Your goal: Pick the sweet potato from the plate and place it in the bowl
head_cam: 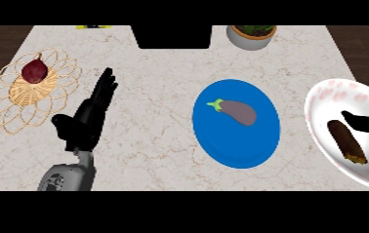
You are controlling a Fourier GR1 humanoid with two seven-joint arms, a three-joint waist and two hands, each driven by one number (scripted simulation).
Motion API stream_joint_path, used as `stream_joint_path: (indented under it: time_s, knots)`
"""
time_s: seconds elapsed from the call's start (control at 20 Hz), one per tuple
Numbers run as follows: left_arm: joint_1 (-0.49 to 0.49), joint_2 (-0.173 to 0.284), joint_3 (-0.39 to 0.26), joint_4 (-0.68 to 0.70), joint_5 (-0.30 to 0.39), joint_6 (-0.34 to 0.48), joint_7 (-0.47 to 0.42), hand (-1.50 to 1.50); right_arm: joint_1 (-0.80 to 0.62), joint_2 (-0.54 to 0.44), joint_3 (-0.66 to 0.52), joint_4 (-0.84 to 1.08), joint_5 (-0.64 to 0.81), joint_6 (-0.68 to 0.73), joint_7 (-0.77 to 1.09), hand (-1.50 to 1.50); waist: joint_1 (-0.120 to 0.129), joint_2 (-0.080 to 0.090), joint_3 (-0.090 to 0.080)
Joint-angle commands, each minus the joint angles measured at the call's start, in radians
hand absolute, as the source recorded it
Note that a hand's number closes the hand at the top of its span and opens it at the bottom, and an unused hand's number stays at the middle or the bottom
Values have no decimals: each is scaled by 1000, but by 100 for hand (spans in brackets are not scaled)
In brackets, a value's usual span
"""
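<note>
left robot hand [88, 114] open, holds nothing; right robot hand [355, 120] mostly cut off, state unclear

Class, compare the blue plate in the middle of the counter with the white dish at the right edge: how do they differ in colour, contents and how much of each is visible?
The blue plate is plain blue; the white dish is white with faint pink marks. The blue plate holds a purple eggplant with a green stem; the white dish holds a brown sweet potato. The blue plate shows whole; the white dish is cut by the view's right edge. Both sit on the marble counter, each holding one vegetable.
</note>
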Motion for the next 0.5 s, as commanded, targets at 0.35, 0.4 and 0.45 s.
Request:
stream_joint_path:
  time_s: [0.35, 0.4, 0.45]
  knots:
    - [41, 1, 1, -16, -2, -9, -20, 0, 20, 21, -140, -72, -249, -125, -288, -150, -5, -3, -1]
    - [40, -21, -21, -30, -26, 19, 5, 0, 30, 17, -144, -100, -269, -108, -274, -150, -4, -3, -1]
    - [-7, -13, -2, -10, -25, 22, 12, 0, 15, -12, -168, -142, -285, -92, -231, -150, -8, -3, -1]
